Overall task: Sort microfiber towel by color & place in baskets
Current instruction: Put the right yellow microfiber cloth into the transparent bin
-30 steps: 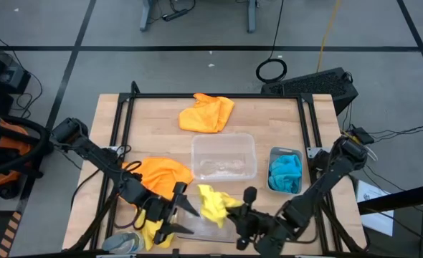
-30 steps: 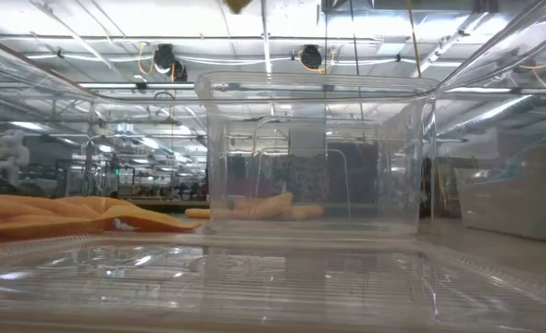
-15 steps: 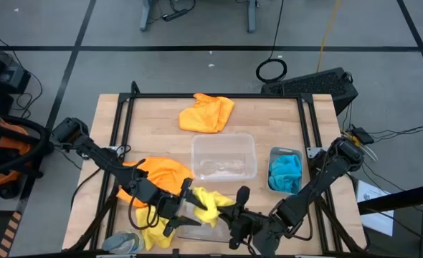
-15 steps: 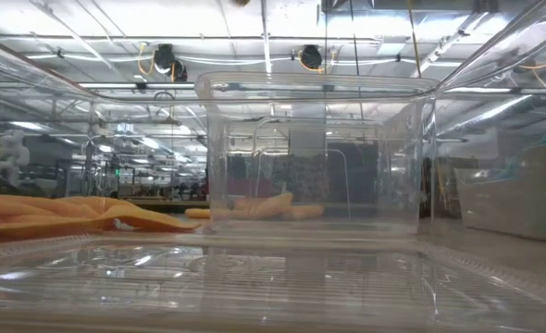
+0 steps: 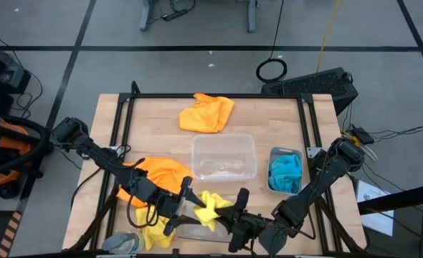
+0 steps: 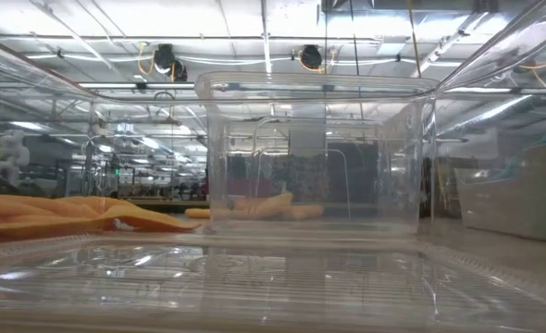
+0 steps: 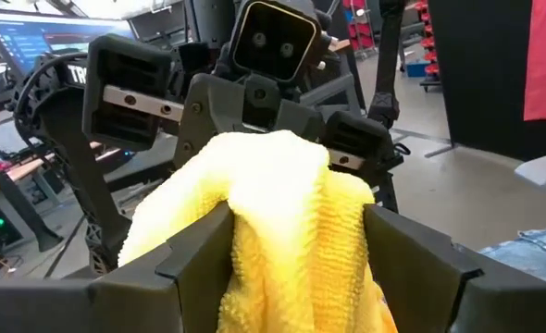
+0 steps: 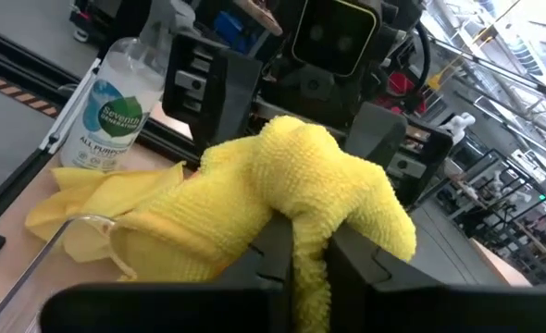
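Note:
One yellow towel (image 5: 210, 206) is bunched between my two grippers, above the near clear basket (image 5: 197, 231). My right gripper (image 5: 227, 213) is shut on it. My left gripper (image 5: 190, 204) is open, with a finger on each side of the bunch. A second yellow towel (image 5: 153, 233) lies flat on the table near the left arm. One orange towel (image 5: 161, 172) lies left of the middle clear basket (image 5: 224, 156). The other orange towel (image 5: 206, 112) lies near the far edge. One blue towel sits in the narrow basket (image 5: 272, 154). My left gripper (image 7: 296, 240) has the towel's raised fold (image 7: 282, 185) between its open fingers (image 7: 194, 245), coming level from the table's left; the cloth lies against both inner faces. My right gripper (image 8: 303, 242) pinches a bunched fold of the towel (image 8: 305, 176) between its two fingers, level from the right, several layers. The towel is lifted clear and droops over the fingers.
A spray bottle (image 8: 116, 116) stands at the near left corner by the second yellow towel (image 8: 97, 208). A black frame (image 5: 211, 96) runs round the table. The low view looks through the middle clear basket's wall (image 6: 310, 157), with orange cloth (image 6: 79, 215) to its left.
My right gripper has carried the yellow towel a little toward the table's left. My left gripper has moved right toward it, and its open fingers now stand on either side of the bunch. The other towels have stayed where they were.

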